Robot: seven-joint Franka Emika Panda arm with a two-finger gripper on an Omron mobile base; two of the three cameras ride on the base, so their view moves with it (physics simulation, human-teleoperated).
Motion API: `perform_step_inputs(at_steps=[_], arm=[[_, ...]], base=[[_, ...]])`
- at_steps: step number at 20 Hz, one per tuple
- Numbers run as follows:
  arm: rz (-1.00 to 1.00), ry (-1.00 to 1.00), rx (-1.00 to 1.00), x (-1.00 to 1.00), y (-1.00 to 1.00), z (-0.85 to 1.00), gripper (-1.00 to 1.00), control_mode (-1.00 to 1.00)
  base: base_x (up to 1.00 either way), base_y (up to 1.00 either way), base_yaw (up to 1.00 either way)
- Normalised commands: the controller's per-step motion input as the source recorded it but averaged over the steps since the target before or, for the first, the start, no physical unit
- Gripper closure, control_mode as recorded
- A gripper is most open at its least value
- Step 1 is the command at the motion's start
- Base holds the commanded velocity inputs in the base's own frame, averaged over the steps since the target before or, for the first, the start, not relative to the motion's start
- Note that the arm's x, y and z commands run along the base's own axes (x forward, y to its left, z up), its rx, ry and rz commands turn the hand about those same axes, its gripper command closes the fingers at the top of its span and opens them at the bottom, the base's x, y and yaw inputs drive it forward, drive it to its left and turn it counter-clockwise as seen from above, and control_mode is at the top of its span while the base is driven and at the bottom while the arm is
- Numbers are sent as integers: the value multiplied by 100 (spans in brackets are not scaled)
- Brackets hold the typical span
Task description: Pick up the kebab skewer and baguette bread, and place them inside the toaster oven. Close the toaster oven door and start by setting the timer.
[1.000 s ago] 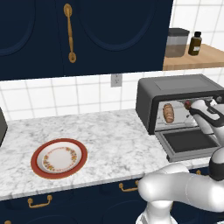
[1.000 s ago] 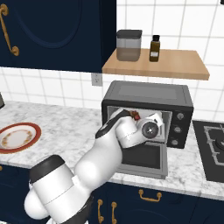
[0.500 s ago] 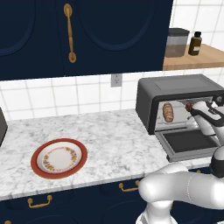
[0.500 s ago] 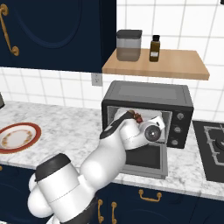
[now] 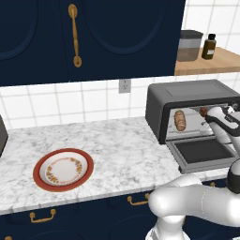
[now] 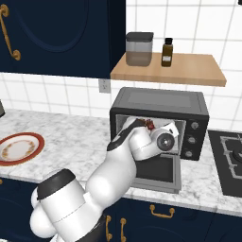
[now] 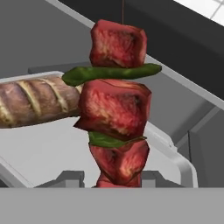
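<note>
Marble counter (image 5: 122,150) carries an empty red-rimmed plate (image 5: 63,169), well left of the toaster oven (image 6: 160,120). Toaster oven door (image 5: 202,153) down. Arm reaches into the opening, claw (image 7: 118,181) pinching kebab skewer (image 7: 117,105) beside baguette bread (image 5: 180,120) lying inside. Hand has edged deeper since before.

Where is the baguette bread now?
The baguette bread lies inside the toaster oven, at the left of its opening in the left base view.
</note>
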Motion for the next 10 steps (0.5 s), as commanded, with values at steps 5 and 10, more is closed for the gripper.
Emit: perform_step_inputs(at_steps=[5, 10], arm=[[0, 0, 0, 2, 1, 0, 100, -100], [0, -3, 0, 0, 6, 0, 100, -100]], base=[[0, 0, 0], [0, 0, 0]])
